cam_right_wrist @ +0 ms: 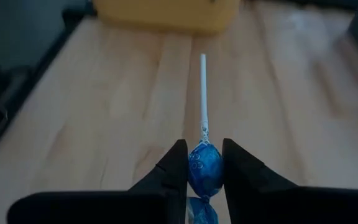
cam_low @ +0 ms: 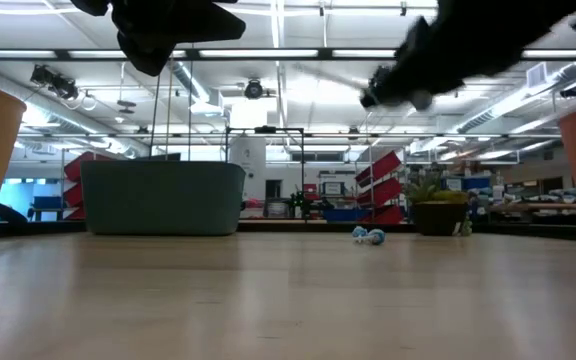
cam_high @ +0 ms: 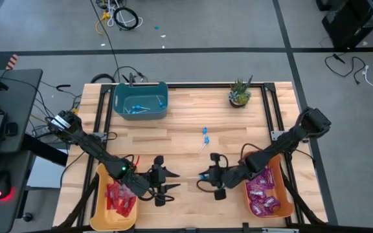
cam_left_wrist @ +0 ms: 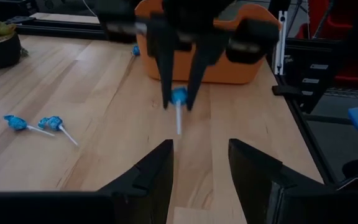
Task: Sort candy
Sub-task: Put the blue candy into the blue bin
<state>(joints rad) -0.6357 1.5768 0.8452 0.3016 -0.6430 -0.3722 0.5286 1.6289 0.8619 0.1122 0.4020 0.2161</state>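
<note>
Above the surface's near edge, the right tool (cam_high: 206, 175) pinches a blue lollipop (cam_right_wrist: 204, 163) by its head, stick pointing straight toward the open, empty left tool (cam_high: 171, 186) close opposite.

Table (cam_high: 186, 139) – pale smooth wood; lollipop (cam_right_wrist: 204, 163) – crinkly glossy blue wrapper.

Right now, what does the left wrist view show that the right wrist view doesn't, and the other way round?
Only the left wrist view shows two loose blue lollipops on the wood, the orange bin, and the open left gripper. Only the right wrist view shows the yellow bin. Both share the right gripper pinching the head of a blue lollipop, stick pointing away.
</note>
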